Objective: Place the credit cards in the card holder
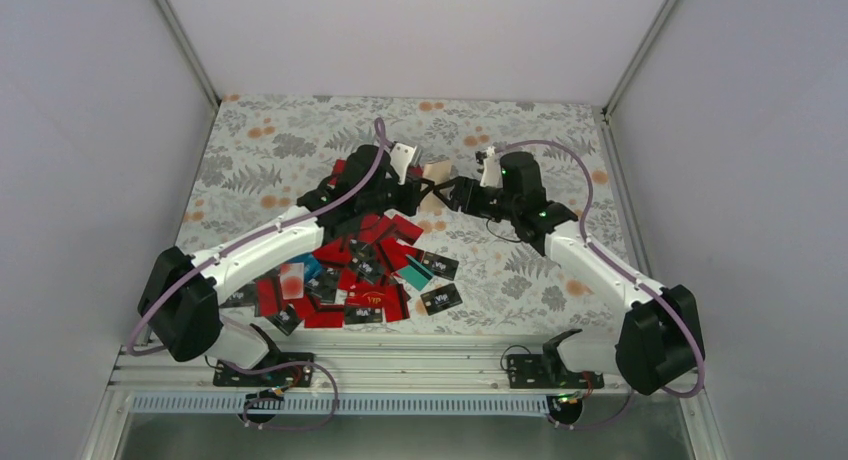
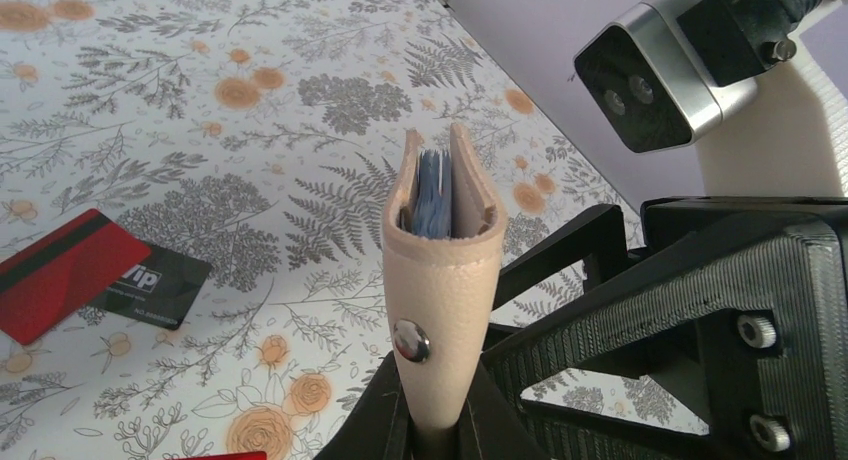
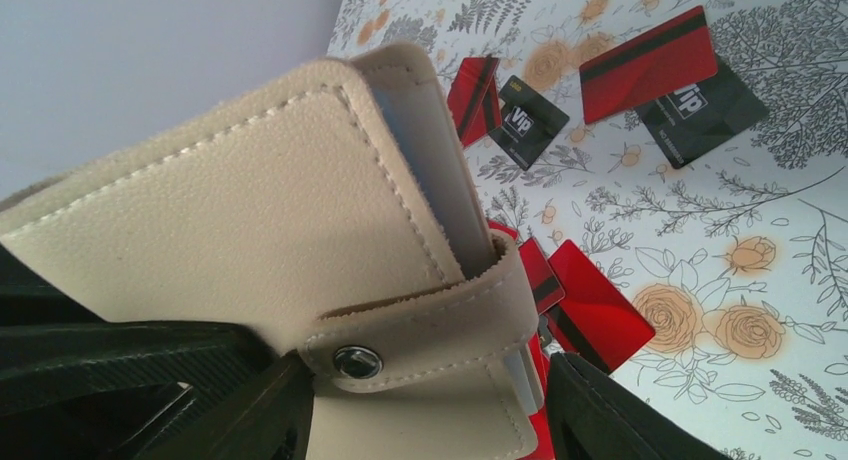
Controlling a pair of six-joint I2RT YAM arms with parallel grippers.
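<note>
The table is being covered by a floral cloth (image 1: 300, 150) and enclosed by plain pale walls (image 1: 420, 30). Beyond the heap of credit cards (image 1: 360, 270), the card holder (image 2: 445, 280) is being held in mid-air, clear of the cloth, with its strap (image 3: 430, 320) being kept shut by a metal snap (image 3: 357, 361). It is being clamped at one end by the left gripper (image 2: 435, 420), whose jaws are being pressed tight on the tan cover. The right gripper (image 3: 430, 420) is being held astride the snapped end. One finger is lying close against the strap side and the other is standing clear, so nothing is being gripped by it yet.

The holder is being judged light, soft and pliant. Its stitched, leather-like covers are wrapped over thin bluish plastic sleeves (image 2: 432, 195), and it is likely to buckle if pinched at a corner. The strap is probably best taken by its free tip, just past the snap, while the body is being braced by the left jaws. The cards are being judged stiff, thin and slippery.

Both arms are being stretched forward and inward, with the forearms converging over the middle of the table and the wrists turned to face each other.
</note>
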